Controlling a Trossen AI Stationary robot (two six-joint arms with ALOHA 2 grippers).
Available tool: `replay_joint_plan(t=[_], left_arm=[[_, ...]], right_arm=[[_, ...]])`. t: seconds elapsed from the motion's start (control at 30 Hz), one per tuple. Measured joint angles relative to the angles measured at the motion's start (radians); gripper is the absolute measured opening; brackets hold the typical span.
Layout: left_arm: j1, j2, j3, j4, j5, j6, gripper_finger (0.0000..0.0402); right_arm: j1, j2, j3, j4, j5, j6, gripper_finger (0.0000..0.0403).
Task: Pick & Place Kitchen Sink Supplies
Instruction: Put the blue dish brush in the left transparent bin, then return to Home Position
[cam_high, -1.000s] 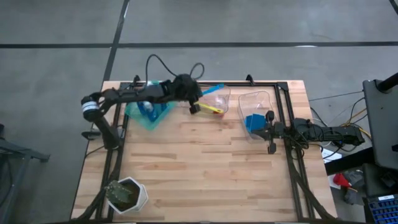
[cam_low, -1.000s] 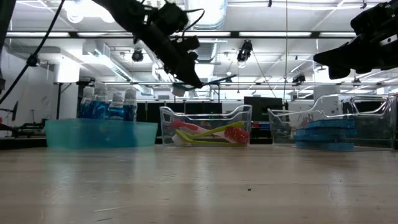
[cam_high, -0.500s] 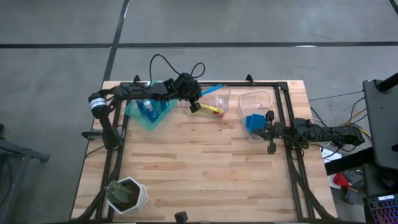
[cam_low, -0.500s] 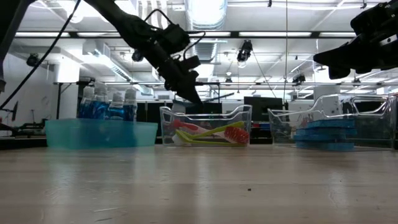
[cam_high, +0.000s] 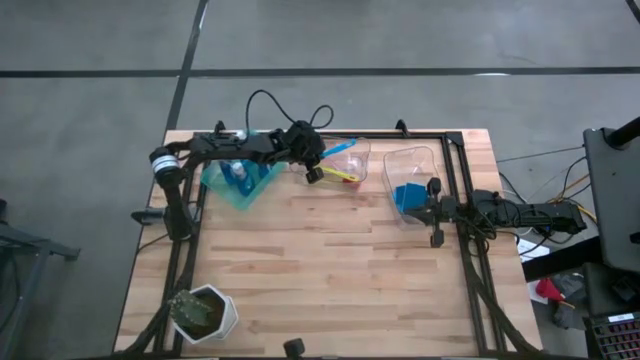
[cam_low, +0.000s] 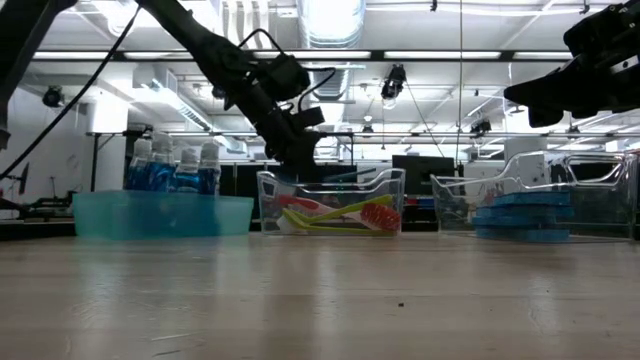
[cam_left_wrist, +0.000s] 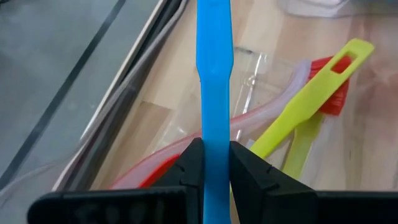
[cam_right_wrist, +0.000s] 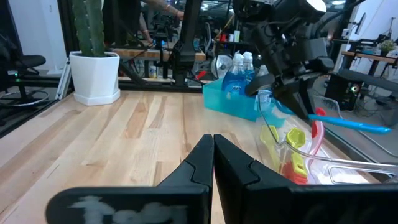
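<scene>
1. Right now I am in the placing step: my left gripper (cam_high: 314, 172) sits at the upper middle of the high view, over the clear bin (cam_high: 356, 151) that takes the brushes, with a blue brush (cam_left_wrist: 214, 74) in its grasp.
2. My fingers (cam_left_wrist: 189, 167) are nearly closed, pinching the flat blue handle between them; in the left wrist view the handle runs straight up the centre of the frame.
3. Below it, inside the bin, lie a yellow-green brush (cam_left_wrist: 313, 87) and a pink brush (cam_left_wrist: 273, 112) with red bristles, so I judge this bin to be the right target.
4. Next I judge I must lower a little, tilt the handle so it clears the bin's wall, then let go; dropping from too high could bounce it out.
5. My right gripper (cam_right_wrist: 212, 152) waits at the right of the high view, beside the clear bin holding blue sponges (cam_high: 407, 195); its fingers are pressed together on nothing.
6. Bottles of blue liquid (cam_low: 172, 168) stand in the teal bin (cam_low: 160, 214), at the left of the low view.
</scene>
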Motion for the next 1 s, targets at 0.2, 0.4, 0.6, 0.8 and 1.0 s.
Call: replay_joint_plan(t=[0.2,0.4,0.6,0.8,1.0], left_arm=[[0.0,0.016,0.0,0.0,0.0,0.0,0.0051],[0.0,0.023,0.0,0.0,0.0,-0.001,0.0051],[0.0,0.023,0.0,0.0,-0.005,-0.02,0.0059],[-0.002,0.023,0.0,0.0,-0.079,-0.027,0.0103],[-0.003,0.023,0.0,0.001,-0.079,-0.049,0.0145]], right_arm=[[0.0,0.0,0.0,0.0,0.0,0.0,0.0009],[0.0,0.0,0.0,0.0,0.0,0.0,0.0009],[0.0,0.0,0.0,0.0,0.0,0.0,0.0009],[0.0,0.0,0.0,0.0,0.0,0.0,0.0009],[0.0,0.0,0.0,0.0,0.0,0.0,0.0009]])
